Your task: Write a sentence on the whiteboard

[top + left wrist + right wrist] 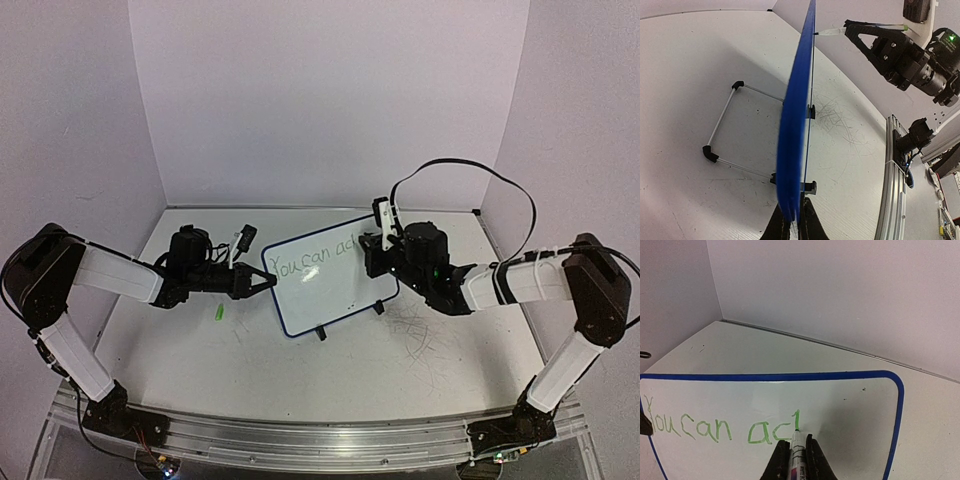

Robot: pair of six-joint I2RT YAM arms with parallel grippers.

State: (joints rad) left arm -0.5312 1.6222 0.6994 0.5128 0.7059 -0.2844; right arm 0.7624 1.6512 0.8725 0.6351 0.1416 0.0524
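Note:
The whiteboard [335, 280], white with a thin blue rim, stands tilted on the table's middle. Green handwriting [312, 262] on it reads "You can ac" plus one upright stroke [796, 419]. My left gripper [268, 284] is shut on the board's left edge; in the left wrist view the board [797, 125] shows edge-on between its fingers [812, 225]. My right gripper [378, 240] is shut on a white marker [798, 455], its green tip touching the board [850, 405] at the foot of the last stroke. The marker also shows in the left wrist view [835, 31].
A green marker cap [218, 314] lies on the table below my left gripper. The board's wire stand [722, 130] and black feet [321, 335] rest on the scuffed tabletop. Grey scribbles [415, 325] mark the table right of the board. Walls close in the back and sides.

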